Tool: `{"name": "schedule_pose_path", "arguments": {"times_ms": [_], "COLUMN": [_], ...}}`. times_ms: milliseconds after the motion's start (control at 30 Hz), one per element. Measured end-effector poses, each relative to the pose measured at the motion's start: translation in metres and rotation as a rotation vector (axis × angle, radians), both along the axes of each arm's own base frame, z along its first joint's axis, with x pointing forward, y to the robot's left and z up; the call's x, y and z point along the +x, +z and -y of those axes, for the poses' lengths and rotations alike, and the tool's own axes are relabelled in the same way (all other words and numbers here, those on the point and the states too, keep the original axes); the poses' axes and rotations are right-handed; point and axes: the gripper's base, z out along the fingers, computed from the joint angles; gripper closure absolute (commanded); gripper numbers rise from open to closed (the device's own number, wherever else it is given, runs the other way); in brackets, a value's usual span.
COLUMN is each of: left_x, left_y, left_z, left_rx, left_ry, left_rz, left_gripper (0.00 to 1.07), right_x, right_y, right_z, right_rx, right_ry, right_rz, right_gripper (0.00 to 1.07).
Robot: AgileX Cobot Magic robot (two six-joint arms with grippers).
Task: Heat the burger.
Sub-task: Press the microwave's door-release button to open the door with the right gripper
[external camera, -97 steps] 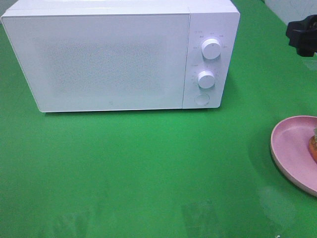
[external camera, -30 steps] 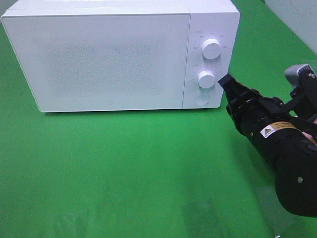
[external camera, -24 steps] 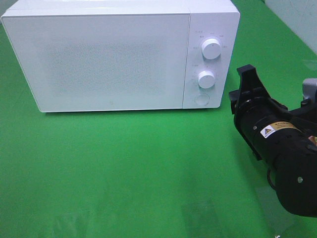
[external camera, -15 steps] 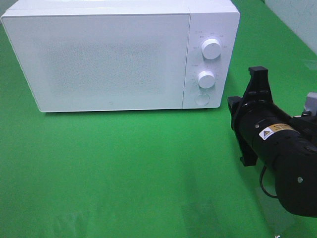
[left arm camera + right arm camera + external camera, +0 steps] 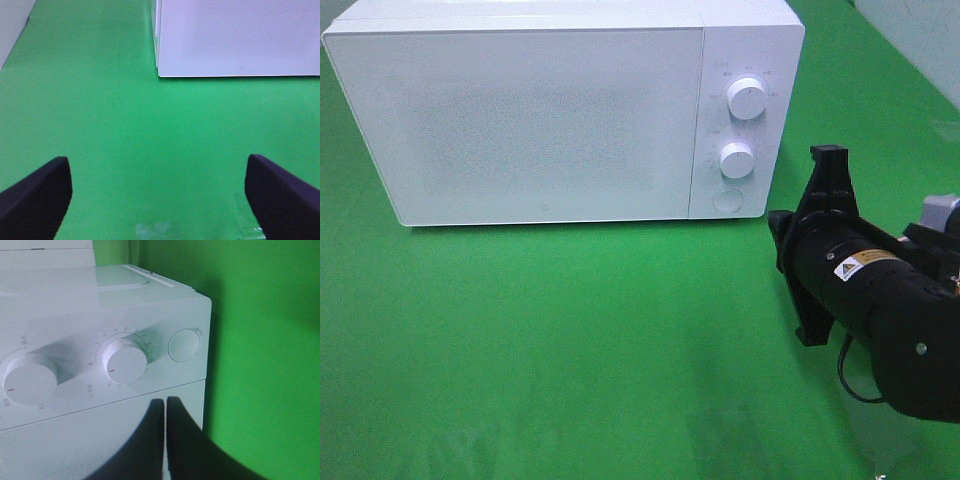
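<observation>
1. The burger shows in none of the views, so where it lies relative to either gripper cannot be told. The right arm (image 5: 880,320) covers the table to the right of the microwave (image 5: 540,120) in the high view.
2. The left gripper (image 5: 156,160) is out of the high view. Only its two dark fingertips (image 5: 37,195) appear in its wrist view, each cut off by the picture's edge.
3. The markings around the microwave's dials are too faint to read.
4. The right gripper (image 5: 776,225) sits just beside the microwave's front right lower corner, rolled onto its side and pointing at the control panel.
5. In its wrist view the right gripper (image 5: 165,402) has its fingers pressed together with nothing between them. They aim below the lower dial (image 5: 125,361), with the round button (image 5: 184,345) to one side and the upper dial (image 5: 27,379) to the other. Whether they touch the microwave cannot be told.
6. The left gripper stands wide apart and empty above the green table cover (image 5: 150,125), in front of the microwave's front left corner (image 5: 160,75).
</observation>
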Motion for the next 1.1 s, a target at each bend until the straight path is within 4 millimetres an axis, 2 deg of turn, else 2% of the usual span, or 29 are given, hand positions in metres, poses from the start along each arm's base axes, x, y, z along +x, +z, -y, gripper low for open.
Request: {"name": "schedule_pose_path", "arguments": {"times_ms": [133,167,267,500,633,933,1100], "left_x": [0.0,0.0,0.0,0.0,0.0,0.0,0.0], "left_y": [0.0,0.0,0.0,0.0,0.0,0.0,0.0], "left_z": [0.0,0.0,0.0,0.0,0.0,0.0,0.0], "left_rx": [0.0,0.0,0.0,0.0,0.0,0.0,0.0], "left_ry": [0.0,0.0,0.0,0.0,0.0,0.0,0.0], "left_rz": [0.0,0.0,0.0,0.0,0.0,0.0,0.0], "left_gripper": [0.18,0.18,0.18,0.18,0.18,0.18,0.18], "right_x": [0.011,0.02,0.025,0.04,0.049,0.074,0.079], "right_y": [-0.001,-0.001,-0.004,-0.021,-0.029,-0.03,-0.031], "right_z": [0.004,0.004,0.003,-0.008,-0.007,-0.004,-0.007], "right_rx": [-0.006,-0.011,-0.018,-0.018,-0.016,-0.012,-0.01], "right_ry": [0.006,0.012,0.024,0.043,0.033,0.024,0.029], "right_rz": [-0.017,-0.009,-0.015,-0.049,-0.071,-0.047,-0.04], "right_gripper": [1.07,1.07,1.07,1.07,1.07,1.07,1.07]}}
